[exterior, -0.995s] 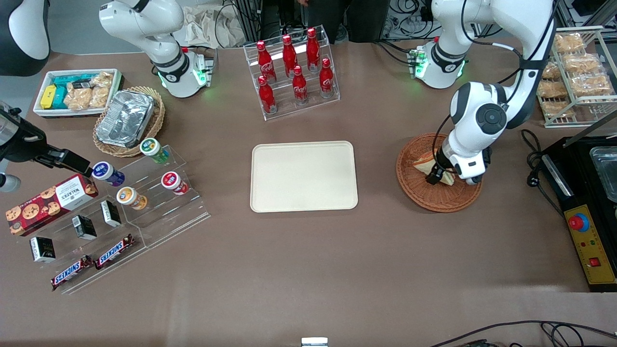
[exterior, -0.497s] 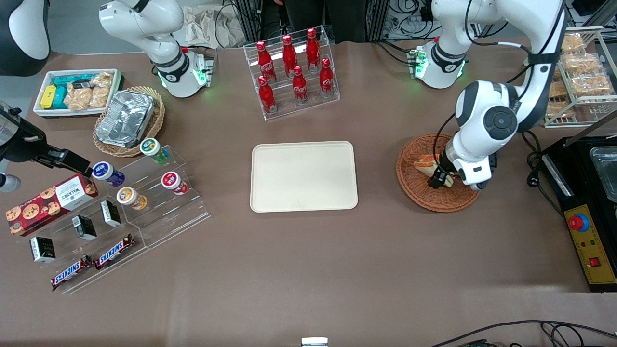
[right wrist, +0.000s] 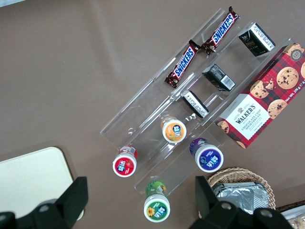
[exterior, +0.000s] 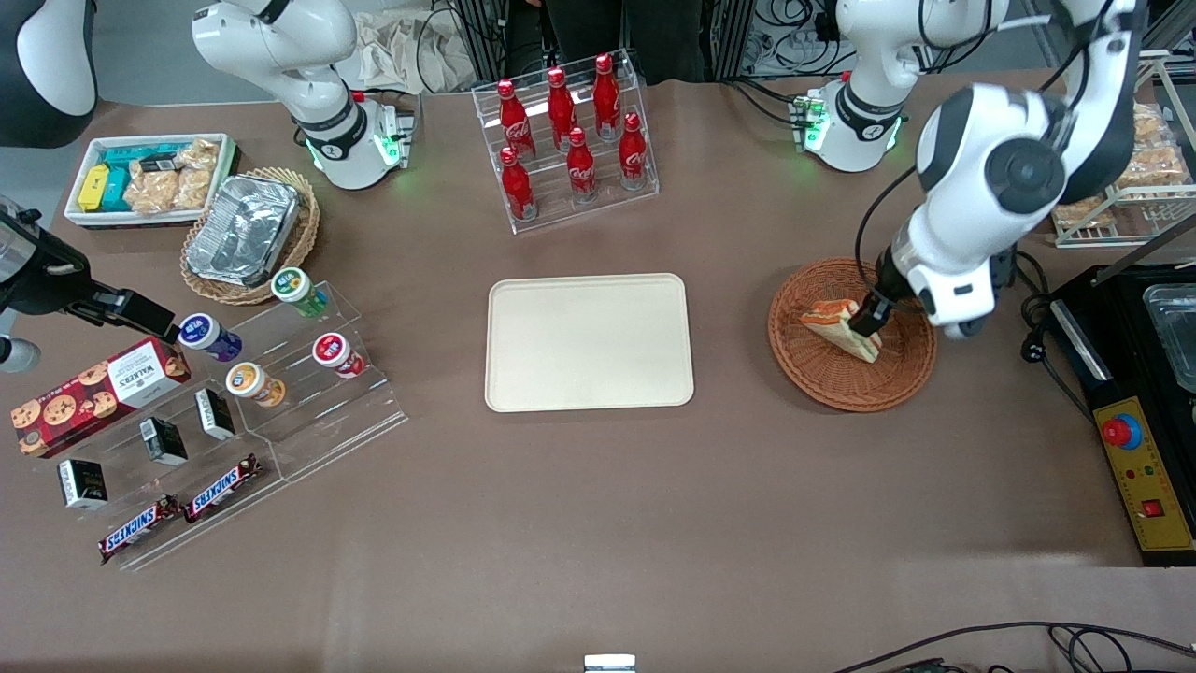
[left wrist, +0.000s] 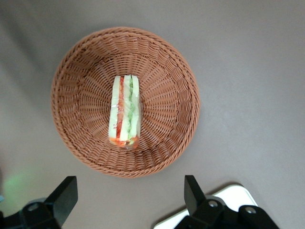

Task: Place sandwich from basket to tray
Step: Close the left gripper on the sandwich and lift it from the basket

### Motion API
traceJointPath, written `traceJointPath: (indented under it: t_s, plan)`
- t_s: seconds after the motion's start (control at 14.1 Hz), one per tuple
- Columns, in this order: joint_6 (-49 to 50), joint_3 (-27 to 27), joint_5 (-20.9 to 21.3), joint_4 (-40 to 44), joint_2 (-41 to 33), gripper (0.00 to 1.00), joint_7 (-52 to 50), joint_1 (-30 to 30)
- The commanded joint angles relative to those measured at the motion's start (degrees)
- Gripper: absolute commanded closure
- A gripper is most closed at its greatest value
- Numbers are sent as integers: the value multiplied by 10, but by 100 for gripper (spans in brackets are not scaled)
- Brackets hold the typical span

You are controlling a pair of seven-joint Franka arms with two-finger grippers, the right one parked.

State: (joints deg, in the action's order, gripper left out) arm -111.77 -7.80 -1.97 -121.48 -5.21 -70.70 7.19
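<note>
Surroundings: a clear rack of red bottles [exterior: 570, 140] stands farther from the front camera than the tray [exterior: 589, 342]. Toward the parked arm's end of the table there is a stepped clear stand with small cups [exterior: 280, 360], a pale wicker basket with a foil container [exterior: 248, 234] and a red cookie box [exterior: 98, 383].
In the way: the table between the basket [exterior: 822, 379] and the tray is bare brown surface.
Gripper: the gripper [left wrist: 128, 200] hangs above the basket with its fingers [left wrist: 64, 195] spread wide, gripping nothing.
Sandwich: the sandwich [left wrist: 124, 110] lies inside the basket, near its middle, standing on edge. White bread on both outsides, with red, orange and green layers between.
Tray: flat and cream, with nothing on it.
</note>
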Motion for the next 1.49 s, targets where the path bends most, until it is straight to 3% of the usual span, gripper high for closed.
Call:
traceJointPath:
  t_s: [0.0,0.36,0.64,1.14,1.42]
  plan:
    - [5,0,7,-27,-38,1,10,1]
    - [-127,2,7,-127,-37,1,10,-4]
    - [-238,3,7,-177,7,1,11,-5]
    - [-310,5,9,-183,87,1,19,-4]
    - [-338,4,33,-183,124,1,17,-3]
